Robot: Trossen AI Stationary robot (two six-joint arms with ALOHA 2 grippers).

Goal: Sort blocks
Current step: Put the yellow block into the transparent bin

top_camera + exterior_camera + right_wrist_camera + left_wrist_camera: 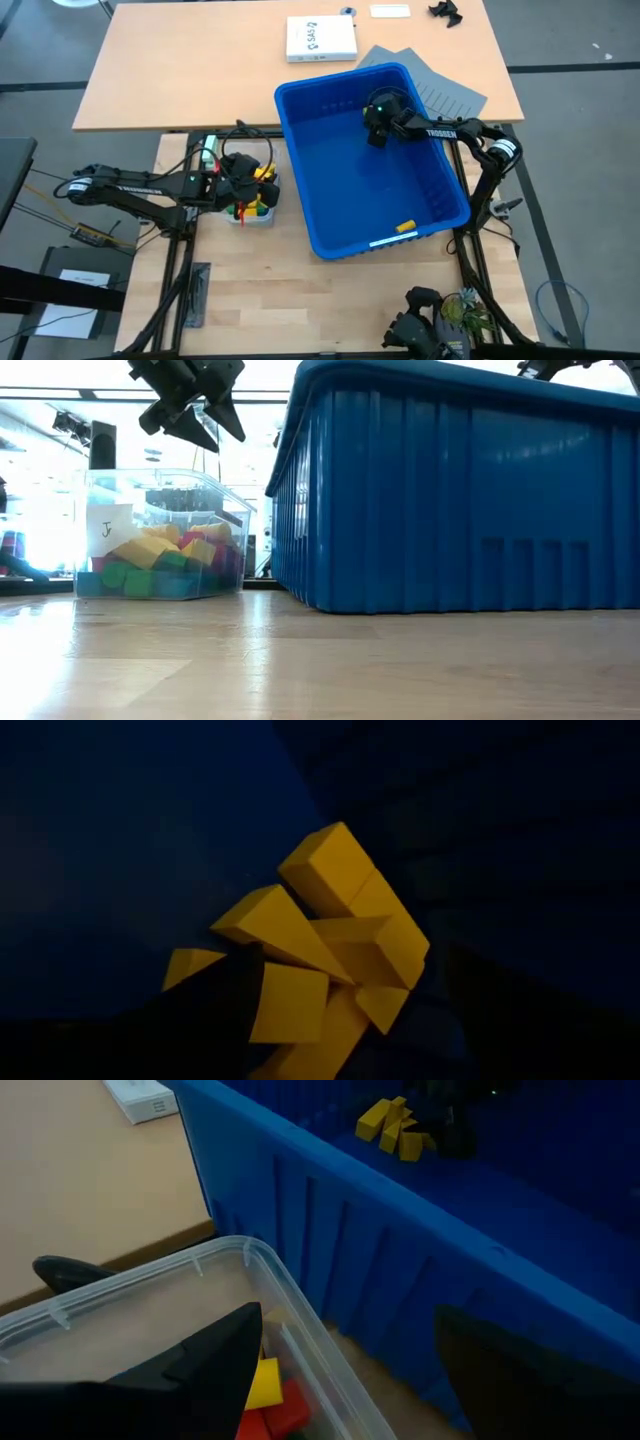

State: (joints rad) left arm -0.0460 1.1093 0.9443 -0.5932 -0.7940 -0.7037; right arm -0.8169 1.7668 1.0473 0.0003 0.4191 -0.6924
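High view gives you the whole tabletop (240, 310). Start at its left edge: the left arm reaches in from there, and its pincer (243, 178) hangs over the tub (262, 212), fingers apart with nothing between them. In the low view you see that pincer (200, 410) above the tub (160, 535), clear of its rim. The tub stands on the tabletop just beside the bin's left wall, near the tabletop's far-left corner. Inside it lie blocks (160, 560) in yellow, green, red and blue, heaped against the clear walls. The left wrist view shows you the tub's rim (230, 1270) with a yellow and a red block (265, 1400) below it.

Move right to the bin (330, 230), which takes up the middle and right of the tabletop, turned slightly askew to its edges. The right arm comes over the bin's right wall, and its pincer (378, 125) is down inside, near the bin's far-right corner. Its fingers stand apart over a cluster of yellow blocks (320, 950) on the bin floor; in the right wrist view you cannot tell whether the fingers touch them, and none is clamped. One more yellow block (405, 227) lies alone near the bin's near-right corner.
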